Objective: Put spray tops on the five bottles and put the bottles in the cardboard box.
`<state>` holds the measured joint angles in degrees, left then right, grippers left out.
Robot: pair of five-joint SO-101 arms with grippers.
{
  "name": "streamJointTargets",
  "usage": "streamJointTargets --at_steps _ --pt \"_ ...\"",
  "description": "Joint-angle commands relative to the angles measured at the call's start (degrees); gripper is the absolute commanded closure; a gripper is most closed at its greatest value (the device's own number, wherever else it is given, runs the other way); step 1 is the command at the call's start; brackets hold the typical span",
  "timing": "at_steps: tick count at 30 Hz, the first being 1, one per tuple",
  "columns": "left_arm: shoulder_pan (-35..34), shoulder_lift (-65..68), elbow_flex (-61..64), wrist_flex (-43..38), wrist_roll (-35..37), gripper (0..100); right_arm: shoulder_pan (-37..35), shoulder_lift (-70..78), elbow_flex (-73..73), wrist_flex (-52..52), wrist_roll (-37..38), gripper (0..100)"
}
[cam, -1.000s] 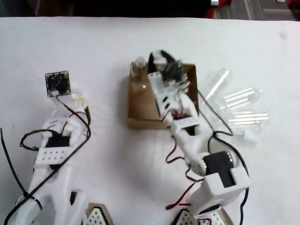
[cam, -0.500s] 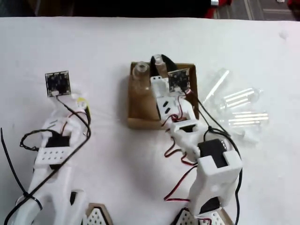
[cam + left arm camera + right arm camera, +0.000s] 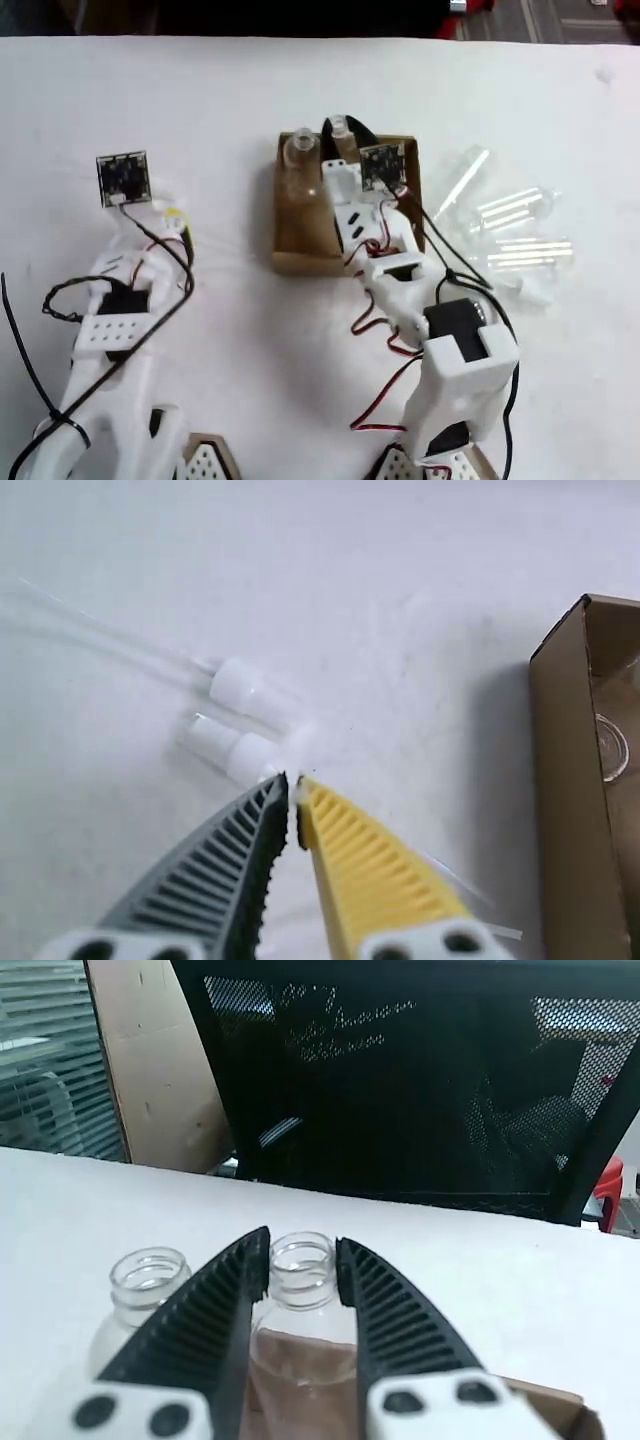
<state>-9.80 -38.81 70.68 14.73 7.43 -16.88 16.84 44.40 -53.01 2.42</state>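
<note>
We are looking at the right gripper point(image 3: 302, 1244) standing over the cardboard box point(image 3: 290, 240). Its jaws are opened only as wide as a bottle neck and are pressing on both sides of the bottle point(image 3: 300, 1290) between them. That bottle is standing upright at the far side of the box, its threaded mouth open. A second bottle point(image 3: 148, 1282) is standing just beside it in the same box, outside the jaws. More bottles point(image 3: 505, 235) are lying on their sides on the table point(image 3: 200, 90), beyond the box's right wall. The left gripper point(image 3: 293, 780) is hanging low over the table well left of the box, its jaws drawn together with only a sliver between the tips, gripping nothing. Two spray tops point(image 3: 245, 692) are lying just ahead of those tips. The nearer one is reaching right up to them, and we cannot tell whether it is touching.
</note>
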Motion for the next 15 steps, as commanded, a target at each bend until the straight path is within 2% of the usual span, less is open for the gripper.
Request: streamJointTargets --at_steps 1,5,11,15 --pt "0.66 -0.66 -0.26 -1.49 -0.62 98 1.45 -2.42 -2.90 3.56 -0.53 98.1" --pt "0.66 -0.66 -0.26 -1.49 -0.62 98 1.98 -2.59 -2.55 3.47 -0.53 97.2" --pt "0.66 -0.66 -0.26 -1.49 -0.62 98 0.75 -2.59 -1.41 3.56 -0.44 76.6" --pt "0.66 -0.66 -0.26 -1.49 -0.62 98 0.13 -2.77 -1.58 3.56 -0.18 76.4"
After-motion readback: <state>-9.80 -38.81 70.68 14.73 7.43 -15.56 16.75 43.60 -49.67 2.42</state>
